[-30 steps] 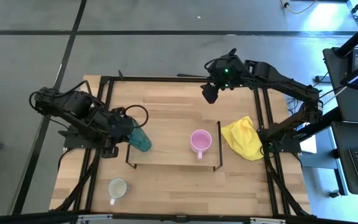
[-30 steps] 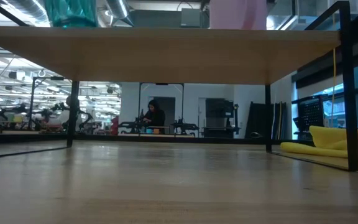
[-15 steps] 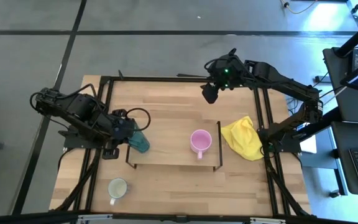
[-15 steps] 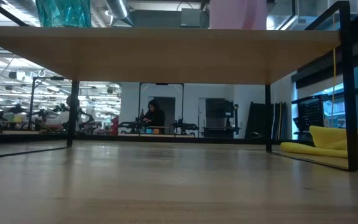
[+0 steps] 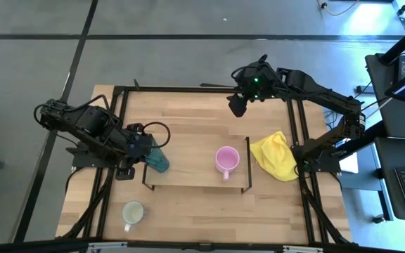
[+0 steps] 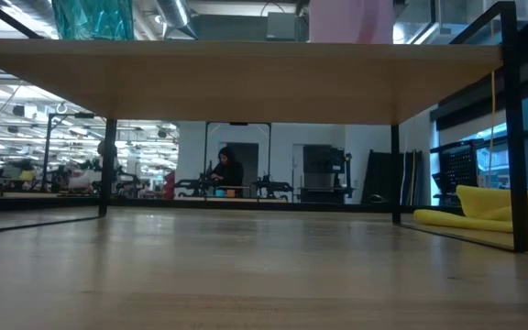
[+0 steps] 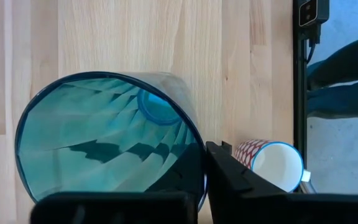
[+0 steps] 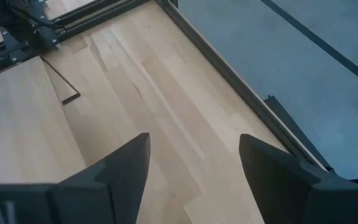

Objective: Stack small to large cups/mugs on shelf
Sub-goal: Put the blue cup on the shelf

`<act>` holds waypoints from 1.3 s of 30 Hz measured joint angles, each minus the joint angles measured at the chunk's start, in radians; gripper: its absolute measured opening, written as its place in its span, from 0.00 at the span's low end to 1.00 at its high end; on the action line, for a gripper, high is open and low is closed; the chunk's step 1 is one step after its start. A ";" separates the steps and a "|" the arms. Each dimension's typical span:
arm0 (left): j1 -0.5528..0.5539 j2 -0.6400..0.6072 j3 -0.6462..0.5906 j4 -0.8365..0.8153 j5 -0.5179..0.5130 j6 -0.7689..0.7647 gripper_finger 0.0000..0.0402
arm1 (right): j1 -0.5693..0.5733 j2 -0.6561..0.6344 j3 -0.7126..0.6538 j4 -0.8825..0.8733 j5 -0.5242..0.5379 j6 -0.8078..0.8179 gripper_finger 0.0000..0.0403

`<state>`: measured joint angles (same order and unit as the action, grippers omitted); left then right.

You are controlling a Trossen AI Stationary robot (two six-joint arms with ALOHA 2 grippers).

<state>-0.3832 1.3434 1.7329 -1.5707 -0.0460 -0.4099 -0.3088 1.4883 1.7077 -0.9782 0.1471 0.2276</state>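
Nothing moved: left pincer keeps gripping the unlabelled teal tumbler; right pincer spread wide.

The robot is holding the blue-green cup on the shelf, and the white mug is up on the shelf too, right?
Not quite. The high view shows the white mug down on the tabletop, in front of the shelf. The left gripper does hold the teal cup at the shelf's left end.
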 joint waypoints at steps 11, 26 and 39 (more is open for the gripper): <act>0.000 0.000 0.000 0.000 0.000 0.002 0.02 | 0.021 0.061 0.000 0.043 -0.139 0.073 0.57; 0.000 0.000 0.000 0.000 -0.016 0.002 0.02 | 0.106 0.296 -0.001 0.466 -0.725 0.373 0.02; 0.000 0.000 0.000 0.000 -0.023 0.002 0.01 | 0.292 0.479 -0.001 0.932 -0.961 0.668 0.01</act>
<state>-0.3828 1.3434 1.7329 -1.5711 -0.0694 -0.4078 -0.0164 1.9675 1.7069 -0.0457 -0.8140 0.8951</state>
